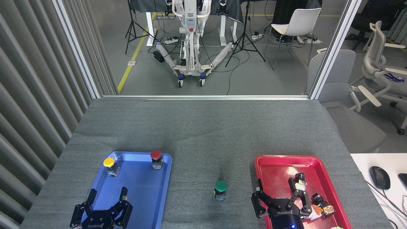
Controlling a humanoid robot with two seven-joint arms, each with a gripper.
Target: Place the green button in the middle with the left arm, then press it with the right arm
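Green button: the green button (220, 190) stands upright on the bare grey table (203, 127), between the two trays, a little nearer the red one; nothing touches it.
The middle: the middle (210, 165) is the strip of grey felt between the trays, and the button sits toward its near end.
Left gripper: the left gripper (107, 196) hangs over the near part of the blue tray (140, 187), jaws spread wide and holding nothing, well apart from the button.
Right gripper: the right gripper (278, 193) hangs over the near left part of the red tray (276, 165), jaws spread wide with nothing between them; its left finger reaches just past the tray's left rim, near the button but clear of it.
Blue tray contents: a yellow button (110, 166) at the far left corner and a red button (156, 158) at the far right corner, both upright.
Red tray contents: a small black-and-silver part (299, 180) just beside the right gripper's right finger, and a few small pieces at the near right that cannot be told apart.
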